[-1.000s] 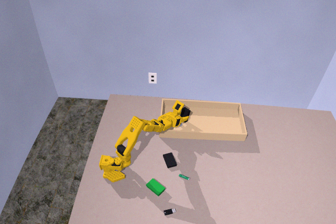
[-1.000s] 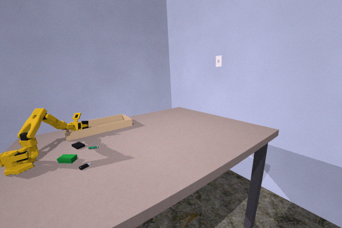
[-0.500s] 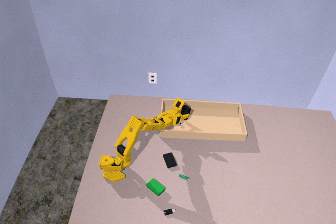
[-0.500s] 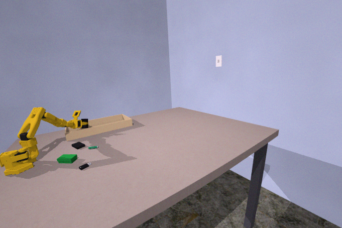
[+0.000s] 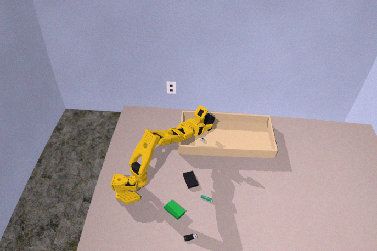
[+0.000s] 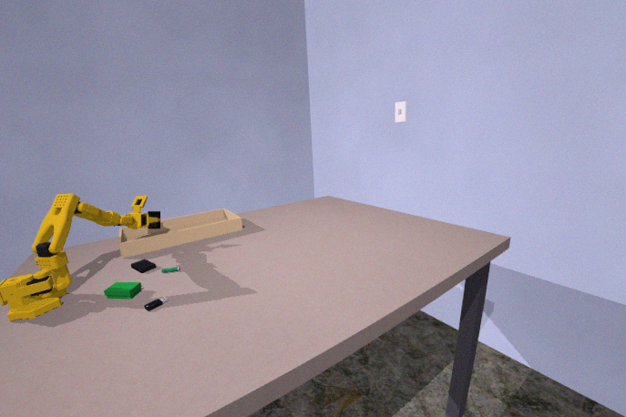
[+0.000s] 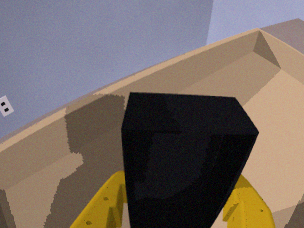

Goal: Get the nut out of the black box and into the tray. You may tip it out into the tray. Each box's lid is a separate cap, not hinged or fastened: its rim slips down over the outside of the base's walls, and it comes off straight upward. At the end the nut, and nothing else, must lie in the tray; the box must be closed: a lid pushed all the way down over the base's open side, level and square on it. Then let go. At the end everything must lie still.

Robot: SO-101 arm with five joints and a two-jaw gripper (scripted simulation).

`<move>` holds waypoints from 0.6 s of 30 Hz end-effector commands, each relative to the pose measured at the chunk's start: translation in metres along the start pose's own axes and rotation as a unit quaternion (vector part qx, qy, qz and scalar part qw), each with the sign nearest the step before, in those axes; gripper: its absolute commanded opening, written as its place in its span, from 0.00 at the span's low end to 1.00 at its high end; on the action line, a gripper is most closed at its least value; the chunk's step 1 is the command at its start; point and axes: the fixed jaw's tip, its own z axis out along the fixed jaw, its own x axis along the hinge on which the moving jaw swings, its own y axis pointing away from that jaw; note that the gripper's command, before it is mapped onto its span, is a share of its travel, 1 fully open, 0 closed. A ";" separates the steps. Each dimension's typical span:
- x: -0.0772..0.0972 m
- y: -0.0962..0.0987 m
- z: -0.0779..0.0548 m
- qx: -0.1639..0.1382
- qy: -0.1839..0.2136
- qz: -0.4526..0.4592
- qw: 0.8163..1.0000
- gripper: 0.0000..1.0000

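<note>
My gripper (image 5: 208, 126) (image 6: 148, 219) (image 7: 180, 192) is shut on the base of the black box (image 5: 209, 118) (image 6: 154, 219) (image 7: 187, 165) and holds it tilted over the left part of the wooden tray (image 5: 238, 153) (image 6: 185, 239) (image 7: 215, 55). The inside of the base is not visible. The small light-grey nut (image 5: 202, 138) lies on the tray floor, just in front of the gripper in the top view; it is hidden in the other views. The black lid (image 5: 190, 179) (image 6: 143, 266) lies on the table in front of the tray; which way up is hard to tell.
A green battery-like cylinder (image 5: 206, 198) (image 6: 169, 269) lies near the black lid. A closed green box (image 5: 174, 209) (image 6: 122, 289) stands nearer the arm's foot, with a black USB stick (image 5: 190, 237) (image 6: 155, 303) beyond it. The tray's walls surround the space below the gripper.
</note>
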 end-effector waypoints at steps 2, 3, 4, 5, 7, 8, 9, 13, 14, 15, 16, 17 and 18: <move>-0.041 0.002 -0.007 -0.003 -0.050 0.007 0.999 0.20; -0.043 0.002 -0.008 -0.003 -0.050 0.007 0.999 0.20; -0.044 0.003 -0.009 -0.004 -0.050 0.008 0.999 0.20; -0.046 0.003 -0.009 -0.004 -0.050 0.008 0.999 0.20; -0.049 0.003 -0.011 -0.004 -0.050 0.009 0.999 0.20; -0.051 0.004 -0.012 -0.005 -0.050 0.009 0.999 0.20; -0.052 0.004 -0.013 -0.005 -0.050 0.009 0.999 0.20; -0.059 0.005 -0.016 -0.006 -0.050 0.011 0.999 0.20; -0.061 0.005 -0.017 -0.006 -0.050 0.011 0.999 0.20; -0.062 0.005 -0.018 -0.007 -0.050 0.012 0.999 0.20; -0.062 0.005 -0.018 -0.007 -0.050 0.012 0.999 0.20; -0.062 0.005 -0.018 -0.007 -0.050 0.012 0.999 0.20; -0.064 0.005 -0.019 -0.007 -0.050 0.012 0.999 0.20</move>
